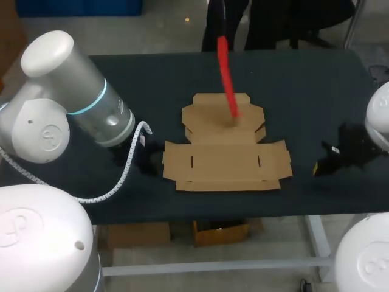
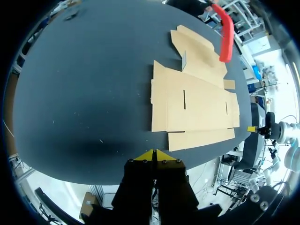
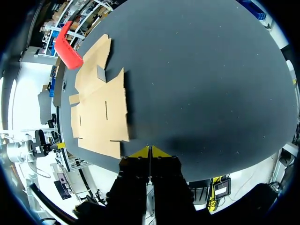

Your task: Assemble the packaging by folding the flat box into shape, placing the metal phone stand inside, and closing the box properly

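A flat brown cardboard box blank lies unfolded at the middle of the dark worktop, its main panels down on the surface but the small side flaps between them standing up; its wide slotted panel faces the front edge and its smaller notched panel points toward the far edge; a long red rod comes in over the far edge, slanting down, and its lower end meets that smaller far panel, though I cannot tell whether it presses on the card or hangs just above it

The left gripper hangs over bare worktop near the front left corner, its 2 yellow tips pressed together with nothing between them; the box blank lies close beside it, a small gap away, the red rod beyond

The right gripper sits by the right edge of the worktop, its 2 tips likewise closed on nothing; the box blank is ahead of it and to one side, apart from the fingers; from the head view this gripper stands clear of the box's right flap
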Motion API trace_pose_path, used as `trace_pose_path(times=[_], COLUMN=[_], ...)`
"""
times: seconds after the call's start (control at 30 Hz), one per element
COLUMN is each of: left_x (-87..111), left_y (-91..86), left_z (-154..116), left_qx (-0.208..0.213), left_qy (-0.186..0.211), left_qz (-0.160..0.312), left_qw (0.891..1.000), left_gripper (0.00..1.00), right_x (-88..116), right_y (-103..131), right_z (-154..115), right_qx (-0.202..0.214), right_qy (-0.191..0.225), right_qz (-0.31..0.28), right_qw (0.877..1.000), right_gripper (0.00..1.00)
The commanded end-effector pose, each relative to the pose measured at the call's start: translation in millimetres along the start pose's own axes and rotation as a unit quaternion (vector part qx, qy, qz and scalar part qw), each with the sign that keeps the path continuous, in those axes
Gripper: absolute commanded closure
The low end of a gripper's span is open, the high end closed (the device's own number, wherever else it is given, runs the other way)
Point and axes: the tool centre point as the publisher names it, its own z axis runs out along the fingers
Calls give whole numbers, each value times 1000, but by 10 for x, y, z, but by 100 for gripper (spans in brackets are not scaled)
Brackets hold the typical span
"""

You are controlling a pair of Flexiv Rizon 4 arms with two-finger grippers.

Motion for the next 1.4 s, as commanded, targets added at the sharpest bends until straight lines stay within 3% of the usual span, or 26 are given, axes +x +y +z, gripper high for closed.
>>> trace_pose_path(times=[0.03, 0.67, 1.4], left_x=[15, -53, -7], left_y=[-17, 233, 177], left_z=[33, 122, 485], left_qx=[0, 20, -37], left_qy=[1, 7, 42], left_qz=[-6, -22, -33], left_qw=[1000, 1000, 998], left_gripper=[100, 100, 100], right_x=[43, 31, 120], right_y=[26, -30, -70], right_z=[7, 199, 409], right_qx=[1, 18, 30], right_qy=[7, 14, 24], right_qz=[13, 50, 54], right_qw=[1000, 999, 998], right_gripper=[100, 100, 100])
